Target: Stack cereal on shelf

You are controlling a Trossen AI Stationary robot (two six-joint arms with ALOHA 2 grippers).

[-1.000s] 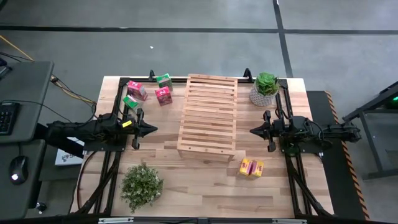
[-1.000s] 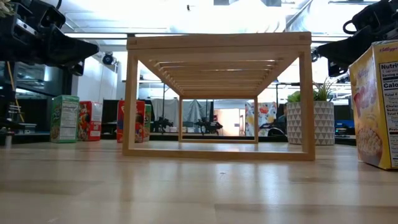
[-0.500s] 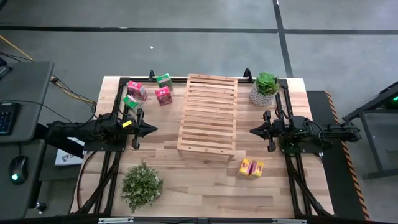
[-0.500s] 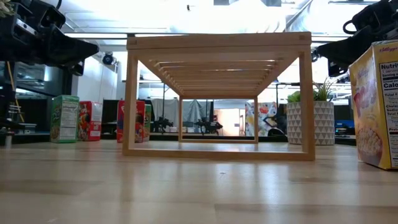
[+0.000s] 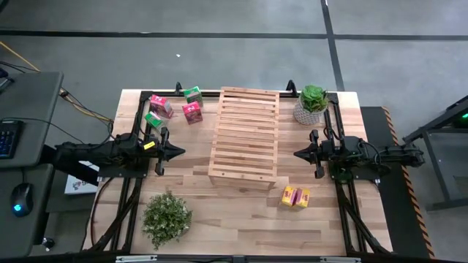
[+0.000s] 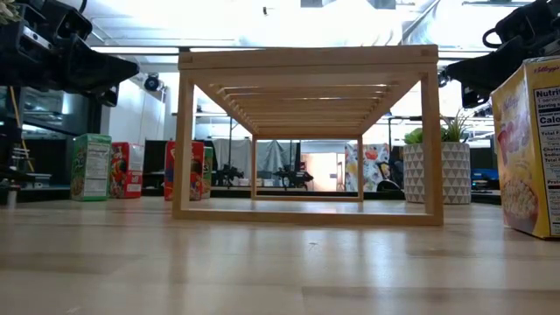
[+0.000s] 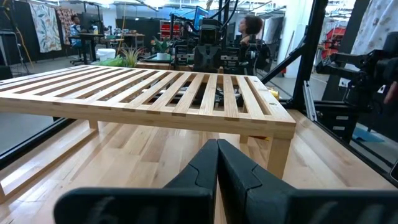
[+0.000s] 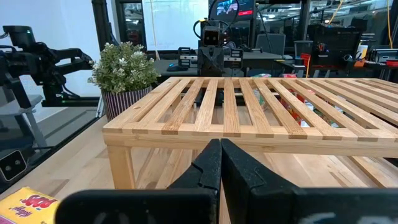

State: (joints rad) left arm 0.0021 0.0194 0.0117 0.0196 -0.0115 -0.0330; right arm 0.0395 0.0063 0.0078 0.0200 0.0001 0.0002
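Progress: nothing stacked yet; all six boxes sit on the table.
Shelf [image 5: 244, 137]: frame centre, slats bare, nothing on top or under.
Cereal: pink and green boxes [image 5: 175, 108] upper left of the shelf; yellow pair [image 5: 296, 196] lower right.
Left gripper [image 5: 180, 152]: fingers pressed together, empty, left of the shelf.
Right gripper [image 5: 297, 154]: fingers together, empty, right of the shelf.

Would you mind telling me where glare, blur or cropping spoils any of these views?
Low view: the bright ceiling behind the shelf is washed out, and the yellow cereal box is cut off by the picture's edge. Left wrist view: the left gripper is close and soft. Right wrist view: the right gripper is likewise soft, and the bright window behind it is washed out. High view: evenly lit.
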